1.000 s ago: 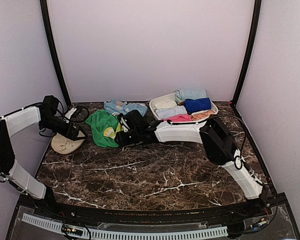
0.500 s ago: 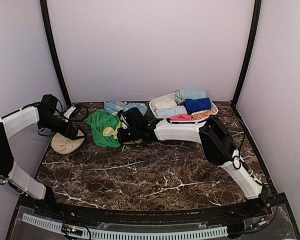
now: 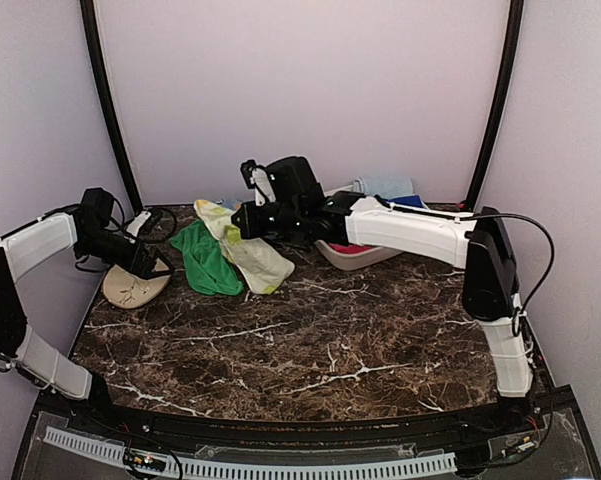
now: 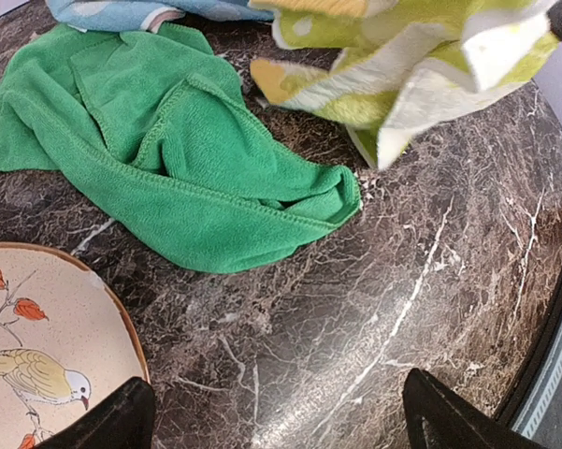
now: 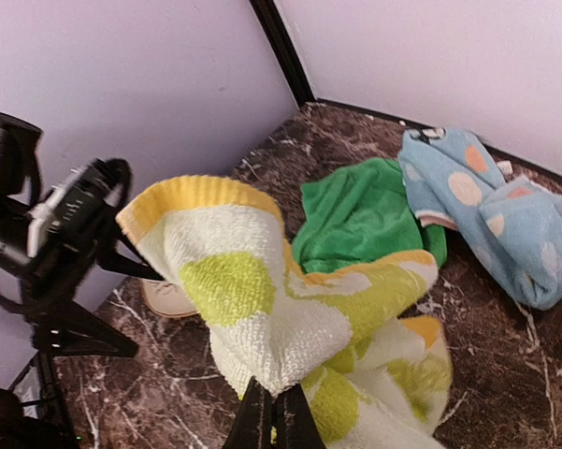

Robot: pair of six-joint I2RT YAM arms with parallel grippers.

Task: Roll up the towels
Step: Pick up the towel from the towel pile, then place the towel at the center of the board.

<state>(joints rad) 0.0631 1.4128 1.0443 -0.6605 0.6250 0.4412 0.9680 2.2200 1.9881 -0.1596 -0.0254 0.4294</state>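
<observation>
My right gripper (image 3: 239,221) (image 5: 273,400) is shut on a corner of the lime-yellow and white towel (image 3: 248,250) (image 5: 290,309) and holds it lifted; its lower end drapes onto the table. It also shows at the top of the left wrist view (image 4: 421,56). The plain green towel (image 3: 204,258) (image 4: 168,150) (image 5: 360,210) lies crumpled on the table beside and behind it. My left gripper (image 3: 160,268) (image 4: 281,416) is open and empty, well above the table left of the green towel, at the oval disc.
A tan oval disc with a bird print (image 3: 133,288) (image 4: 37,346) lies at the left. A light blue dotted cloth (image 5: 505,215) (image 4: 122,9) lies behind the green towel. A white basket (image 3: 355,255) with rolled cloths stands at back right, mostly behind my right arm.
My right gripper has risen almost straight up, lifting the lime-yellow towel off the green towel so it now hangs stretched out. My left arm has barely moved.
</observation>
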